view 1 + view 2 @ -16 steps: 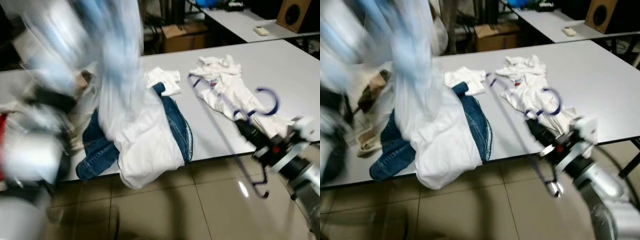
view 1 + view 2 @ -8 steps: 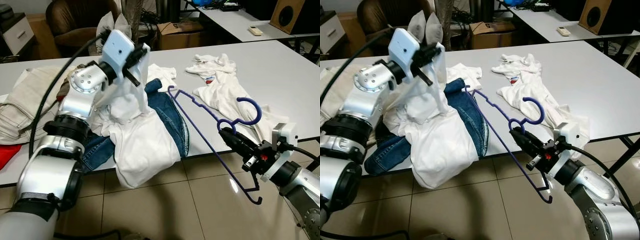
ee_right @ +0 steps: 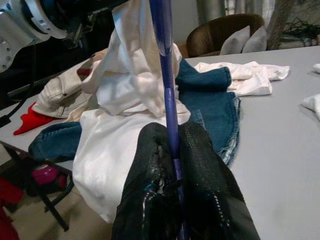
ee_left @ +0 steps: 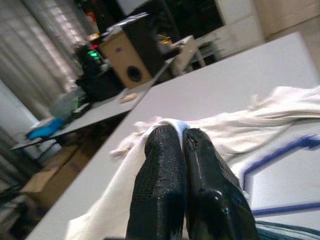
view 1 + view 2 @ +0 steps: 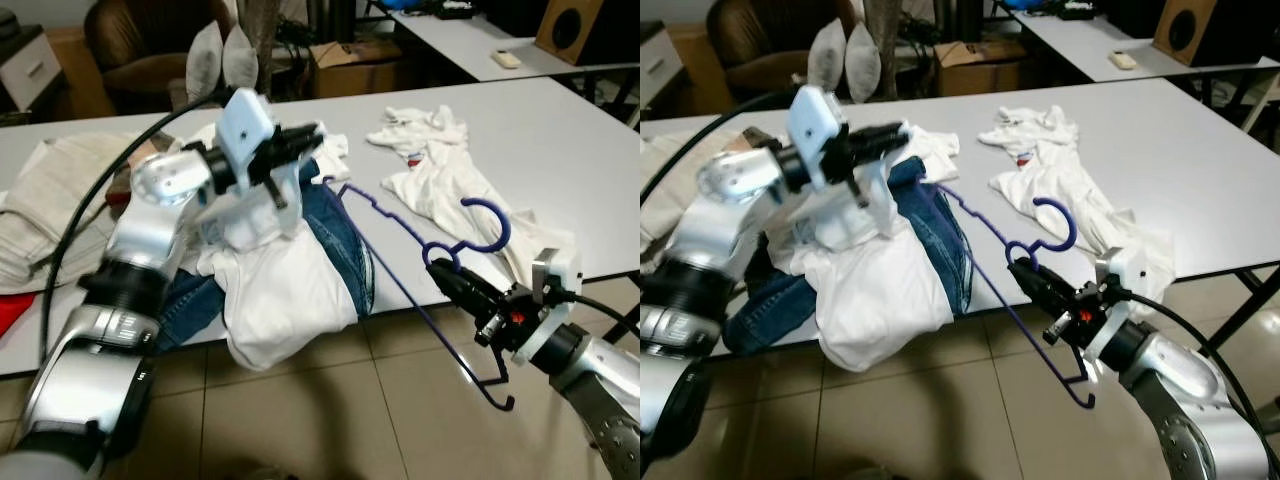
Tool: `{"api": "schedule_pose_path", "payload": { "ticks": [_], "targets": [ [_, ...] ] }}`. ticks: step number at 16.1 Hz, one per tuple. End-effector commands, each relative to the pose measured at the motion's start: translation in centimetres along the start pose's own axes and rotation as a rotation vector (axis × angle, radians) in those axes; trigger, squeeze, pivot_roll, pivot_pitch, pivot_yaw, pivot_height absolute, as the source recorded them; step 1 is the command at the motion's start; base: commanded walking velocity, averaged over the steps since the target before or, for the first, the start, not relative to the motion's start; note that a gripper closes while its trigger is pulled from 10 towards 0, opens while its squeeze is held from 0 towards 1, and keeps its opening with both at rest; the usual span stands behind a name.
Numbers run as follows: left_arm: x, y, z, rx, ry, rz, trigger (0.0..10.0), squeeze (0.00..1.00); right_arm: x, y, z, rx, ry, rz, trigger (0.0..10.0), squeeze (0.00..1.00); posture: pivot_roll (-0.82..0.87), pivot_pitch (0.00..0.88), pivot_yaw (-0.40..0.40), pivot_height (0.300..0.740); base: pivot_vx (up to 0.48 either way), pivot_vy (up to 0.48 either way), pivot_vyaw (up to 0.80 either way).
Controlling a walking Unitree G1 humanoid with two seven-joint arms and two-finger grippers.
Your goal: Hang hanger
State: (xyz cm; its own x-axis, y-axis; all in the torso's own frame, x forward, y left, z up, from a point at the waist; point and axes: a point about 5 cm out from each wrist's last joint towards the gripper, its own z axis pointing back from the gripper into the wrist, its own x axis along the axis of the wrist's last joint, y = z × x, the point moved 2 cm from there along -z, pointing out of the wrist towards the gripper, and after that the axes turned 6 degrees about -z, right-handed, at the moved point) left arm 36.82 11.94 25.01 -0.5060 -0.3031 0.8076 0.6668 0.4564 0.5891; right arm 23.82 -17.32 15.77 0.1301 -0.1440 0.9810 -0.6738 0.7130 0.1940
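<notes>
The right gripper [image 5: 447, 277] sits at about 4 o'clock in the head view, just off the near edge of the grey counter [image 5: 560, 130], its black fingers [image 3: 197, 170] pinched tight on the bar of a purple hanger [image 5: 400, 245]. The hanger slants from those fingers up toward 11 o'clock across the counter, its far shoulder reaching the blue jeans [image 5: 345, 240]; its hook [image 5: 487, 225] curls just above the gripper, and its lower end [image 5: 497, 385] hangs below the counter edge over the tiled floor [image 5: 330, 410]

The left gripper [image 5: 305, 138] is at about 11 o'clock, raised above the clothes pile, fingers [image 4: 162, 175] pressed together on a fold of a white garment [image 5: 265, 205] that hangs down from them. Its lower part drapes over the jeans and spills over the near counter edge [image 5: 285, 310]

Another white garment [image 5: 445, 175] lies crumpled at about 2 o'clock, beside the hook. A beige cloth [image 5: 50, 200] lies at 9 o'clock, with a bit of red fabric [image 5: 10, 305] below it. A brown chair [image 5: 140, 45] with pale cushions [image 5: 220, 55] stands behind the counter, and a speaker [image 5: 568, 28] sits at the far 1 o'clock corner
</notes>
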Motion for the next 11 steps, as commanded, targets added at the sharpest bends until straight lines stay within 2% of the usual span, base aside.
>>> {"api": "schedule_pose_path", "payload": {
  "ticks": [1, 2, 3, 4, 5, 6, 7, 8, 9, 10, 11],
  "targets": [
    [1.1, -0.7, 0.2, -0.071, -0.012, -0.003, 0.0, 0.00, -0.2, 0.3, -0.5, 0.033, 0.013, -0.002, 10.0, 0.00, -0.01, 0.000, 0.038, 0.740, 0.000, 0.000, 0.00],
    [1.2, -1.1, 0.3, -0.090, -0.006, 0.001, 0.0, 0.00, -0.2, 0.3, -0.6, 0.037, 0.015, -0.002, 10.0, 0.00, -0.01, 0.000, 0.038, 0.740, 0.000, 0.000, 0.00],
    [0.0, -1.7, 0.2, -0.040, 0.075, 0.020, 0.5, 0.00, -0.1, 0.0, -0.9, 0.034, 0.012, -0.001, 10.0, 0.00, 0.01, 0.000, 0.030, 0.740, 0.000, 0.000, 0.00],
    [-1.2, -1.8, -0.3, 0.056, 0.128, 0.046, 0.0, 0.00, -0.1, -0.7, -1.1, 0.003, 0.015, -0.002, 10.0, 0.00, 0.01, 0.000, 0.028, 0.740, 0.000, 0.000, 0.00],
    [-2.0, -2.3, -1.0, 0.111, 0.151, 0.059, 0.0, 0.00, -0.4, -2.7, -1.2, -0.138, 0.029, 0.015, 10.0, 0.00, 0.01, 0.000, 0.024, 0.740, 0.000, 0.000, 0.00],
    [-2.1, -2.4, -1.8, 0.167, 0.131, 0.124, 0.0, 0.00, -0.4, -4.6, -1.0, -0.276, 0.024, 0.006, 10.0, 0.00, 0.01, 0.000, 0.023, 0.740, 0.000, 0.000, 0.00],
    [-2.1, -2.2, -2.7, 0.216, 0.108, 0.203, 0.0, 0.00, -0.1, -6.1, -0.6, -0.387, 0.004, 0.011, 10.0, 0.00, 0.01, 0.000, 0.027, 0.740, 0.000, 0.000, 0.00],
    [-2.2, -1.9, -3.4, 0.253, 0.112, 0.230, 0.6, 0.00, 0.1, -6.8, -0.2, -0.443, -0.012, 0.002, 10.0, 0.00, 0.01, 0.000, 0.028, 0.740, 0.000, 0.000, 0.00],
    [-2.3, -1.2, -4.3, 0.314, 0.111, 0.256, 4.1, 0.00, 0.3, -7.2, 0.1, -0.472, -0.025, 0.005, 10.0, 0.00, 0.00, 0.000, 0.033, 0.740, 0.000, 0.000, 0.00],
    [-2.0, -0.6, -5.4, 0.327, 0.122, 0.263, 10.0, 0.00, 0.3, -7.2, 0.4, -0.489, -0.027, 0.003, 10.0, 0.00, -0.01, 0.000, 0.045, 0.740, 0.000, 0.000, 0.00],
    [-1.7, -0.5, -5.8, 0.318, 0.121, 0.276, 10.0, 0.71, 0.2, -7.2, 0.5, -0.503, -0.028, 0.001, 10.0, 0.00, -0.01, 0.000, 0.058, 0.740, 0.000, 0.000, 0.00]
  ]
}}
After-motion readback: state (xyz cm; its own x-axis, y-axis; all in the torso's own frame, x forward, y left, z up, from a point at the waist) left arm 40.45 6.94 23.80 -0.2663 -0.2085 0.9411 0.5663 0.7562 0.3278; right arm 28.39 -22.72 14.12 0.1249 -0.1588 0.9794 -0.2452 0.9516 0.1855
